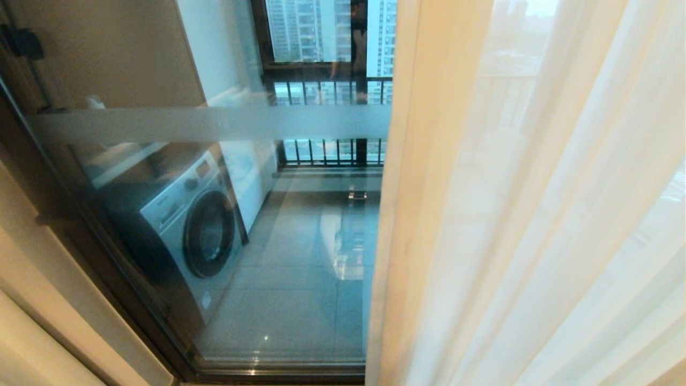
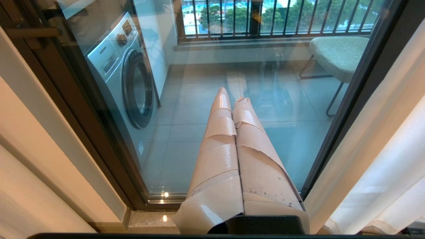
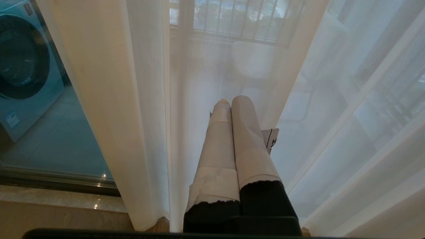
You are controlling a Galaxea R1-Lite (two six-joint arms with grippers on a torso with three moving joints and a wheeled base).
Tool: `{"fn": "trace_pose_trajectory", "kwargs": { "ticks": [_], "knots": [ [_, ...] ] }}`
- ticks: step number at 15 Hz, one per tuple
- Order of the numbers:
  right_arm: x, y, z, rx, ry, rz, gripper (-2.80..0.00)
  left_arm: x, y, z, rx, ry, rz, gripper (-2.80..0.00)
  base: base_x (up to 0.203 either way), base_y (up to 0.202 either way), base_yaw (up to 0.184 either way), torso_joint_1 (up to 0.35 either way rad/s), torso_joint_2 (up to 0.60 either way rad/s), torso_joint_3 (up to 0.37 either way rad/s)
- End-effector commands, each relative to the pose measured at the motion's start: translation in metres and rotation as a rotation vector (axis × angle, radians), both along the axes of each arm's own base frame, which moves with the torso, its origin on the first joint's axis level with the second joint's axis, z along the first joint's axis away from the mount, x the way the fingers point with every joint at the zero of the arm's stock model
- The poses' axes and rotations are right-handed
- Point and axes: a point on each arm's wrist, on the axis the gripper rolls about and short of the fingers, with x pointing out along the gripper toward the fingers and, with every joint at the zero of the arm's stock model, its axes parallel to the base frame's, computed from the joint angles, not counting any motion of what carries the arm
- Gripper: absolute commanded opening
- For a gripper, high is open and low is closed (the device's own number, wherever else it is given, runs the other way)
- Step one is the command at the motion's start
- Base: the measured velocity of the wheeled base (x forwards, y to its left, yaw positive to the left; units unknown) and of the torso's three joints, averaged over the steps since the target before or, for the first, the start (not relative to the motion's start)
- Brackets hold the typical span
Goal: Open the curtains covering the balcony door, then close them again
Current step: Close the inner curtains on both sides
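Observation:
The curtains [image 1: 536, 214] hang over the right half of the head view, a cream opaque layer [image 1: 412, 187] at their left edge and see-through sheer [image 1: 579, 225] beyond it. To the left the balcony door [image 1: 300, 241] glass is uncovered inside its dark frame [image 2: 345, 113]. Neither gripper shows in the head view. My left gripper [image 2: 230, 95], its fingers wrapped in beige tape, is shut and empty, pointing at the bare glass. My right gripper [image 3: 232, 100] is shut and empty, facing the sheer [image 3: 332, 116], with the cream layer [image 3: 99, 99] beside it.
Behind the glass on the balcony stand a washing machine [image 1: 187, 230], a padded chair [image 2: 335, 53] and a black railing [image 1: 332, 88]. A polished stone sill [image 2: 146, 220] runs under the door. A cream wall panel [image 1: 48, 305] borders the frame on the left.

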Motion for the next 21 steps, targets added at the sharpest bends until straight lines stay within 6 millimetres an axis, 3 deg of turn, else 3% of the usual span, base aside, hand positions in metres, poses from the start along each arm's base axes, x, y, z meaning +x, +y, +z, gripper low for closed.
{"fn": "trace_pose_trajectory", "kwargs": {
  "ticks": [1,8,21],
  "knots": [
    [0.0001,0.0000,0.0000,-0.001,0.001,0.000,-2.80,-0.0001,0.0000,0.0002,0.001,-0.001,0.000,-2.80,0.000,0.000,0.000,0.000,0.00,0.000],
    [0.0001,0.0000,0.0000,-0.001,0.001,0.001,-2.80,0.0000,0.0000,-0.0002,0.001,0.001,0.000,-2.80,0.001,0.028,-0.001,0.000,0.00,0.001],
    [0.0001,0.0000,0.0000,-0.001,0.001,0.000,-2.80,0.0000,0.0000,-0.0002,0.001,0.001,0.000,-2.80,0.000,0.187,0.002,0.002,0.00,0.003]
  ]
}}
